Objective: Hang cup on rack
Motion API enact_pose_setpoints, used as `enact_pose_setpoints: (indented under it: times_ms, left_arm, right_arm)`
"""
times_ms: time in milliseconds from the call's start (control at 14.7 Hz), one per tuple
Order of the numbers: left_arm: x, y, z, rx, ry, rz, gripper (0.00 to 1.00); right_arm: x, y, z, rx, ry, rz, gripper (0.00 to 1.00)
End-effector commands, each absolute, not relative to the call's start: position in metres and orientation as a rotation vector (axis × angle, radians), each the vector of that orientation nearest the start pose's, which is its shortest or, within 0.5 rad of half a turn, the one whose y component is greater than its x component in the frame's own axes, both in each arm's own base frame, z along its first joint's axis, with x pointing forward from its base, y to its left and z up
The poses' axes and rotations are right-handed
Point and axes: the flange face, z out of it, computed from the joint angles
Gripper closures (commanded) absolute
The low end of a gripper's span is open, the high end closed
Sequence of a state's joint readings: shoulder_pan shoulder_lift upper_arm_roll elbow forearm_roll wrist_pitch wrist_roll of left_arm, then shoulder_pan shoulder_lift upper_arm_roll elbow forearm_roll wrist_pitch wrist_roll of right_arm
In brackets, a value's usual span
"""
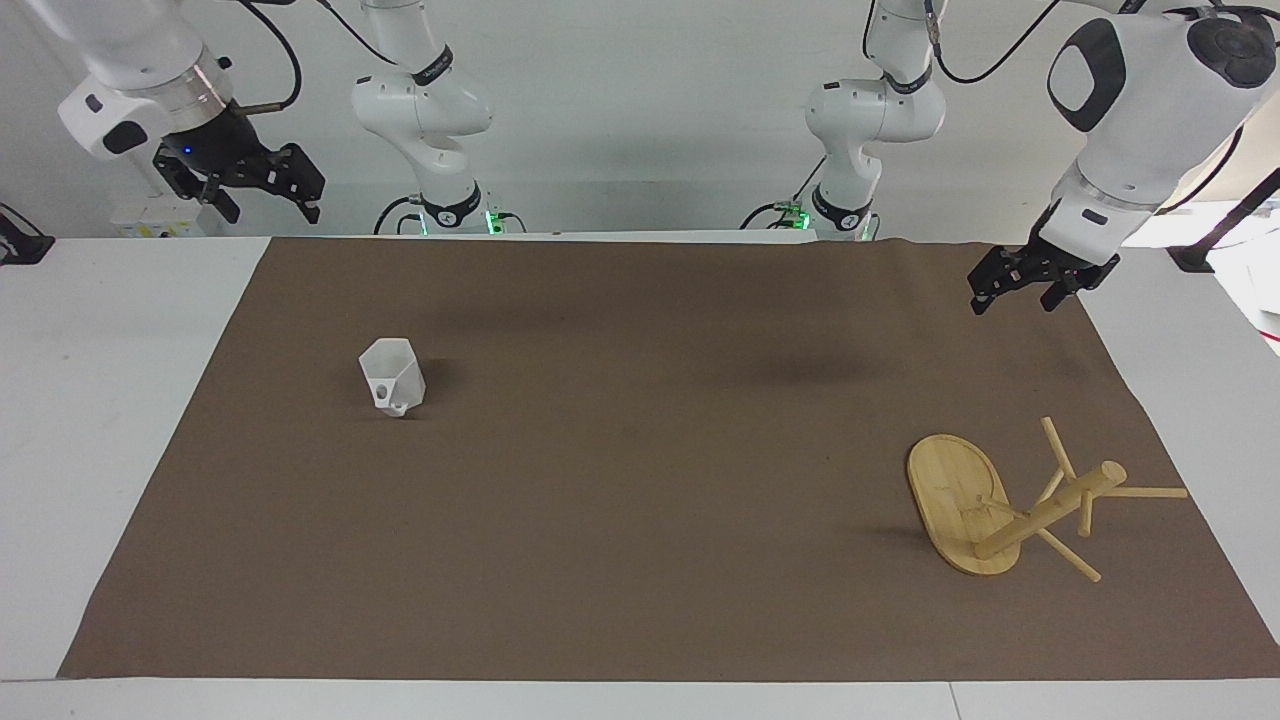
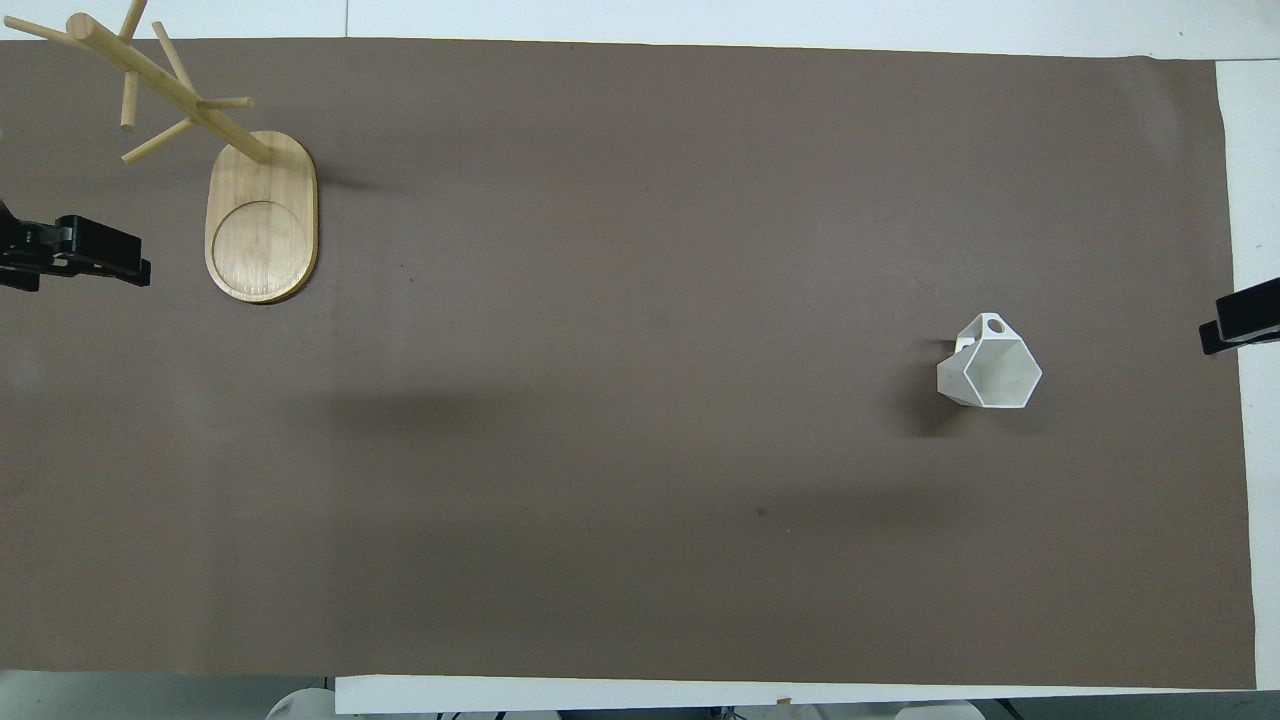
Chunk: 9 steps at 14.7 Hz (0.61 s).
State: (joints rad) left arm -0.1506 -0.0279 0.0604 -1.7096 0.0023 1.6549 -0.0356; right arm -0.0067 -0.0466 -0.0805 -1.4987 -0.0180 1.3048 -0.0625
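Left claw (image 1: pixel 1030 285): raised in the air over the brown mat's (image 1: pixel 640 520) edge at the left arm's end of the bench (image 1: pixel 110 420), fingers apart, holding nothing. In the overhead view only its dark tips show, at the edge of the picture just beside the rack's base.

Right claw (image 1: pixel 255 185): raised high, off the mat's corner at the right arm's end of the bench, fingers apart, holding nothing. The overhead view shows only a dark tip of it at the picture's edge, near the cup.

Rack (image 1: pixel 1010 505): stands on the mat toward the left arm's end. Its flat oval base rests on the mat; the round post rises from the end of the base that lies farther from the robots, with several thin pegs angled off it. No peg carries anything. The left claw is above and apart from it, with no contact.

Cup (image 1: pixel 392 377): rests on the mat well apart from the rack, toward the right arm's end and somewhat nearer to the robots than the rack. It is white, faceted, with an angular rim. Its small handle loop points away from the robots. Nothing touches it.
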Motion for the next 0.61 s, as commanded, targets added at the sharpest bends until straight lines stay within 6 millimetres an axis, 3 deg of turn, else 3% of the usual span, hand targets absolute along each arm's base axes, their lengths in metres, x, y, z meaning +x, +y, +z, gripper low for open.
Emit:
enact_pose_setpoints:
  times_ms: [0, 409, 545]
  left_arm:
    - [0.539, -0.046, 0.582, -3.119, 0.102, 0.027, 0.0]
    - [0.539, -0.046, 0.582, -3.119, 0.102, 0.027, 0.0]
    - [0.539, -0.045, 0.582, -3.12, 0.1, 0.029, 0.0]
  right_arm:
    - [0.506, -0.05, 0.663, -3.138, 0.075, 0.216, 0.0]
    - [0.493, -0.052, 0.651, -3.114, 0.067, 0.272, 0.0]
    - [0.494, -0.053, 0.651, -3.103, -0.102, 0.255, 0.0]
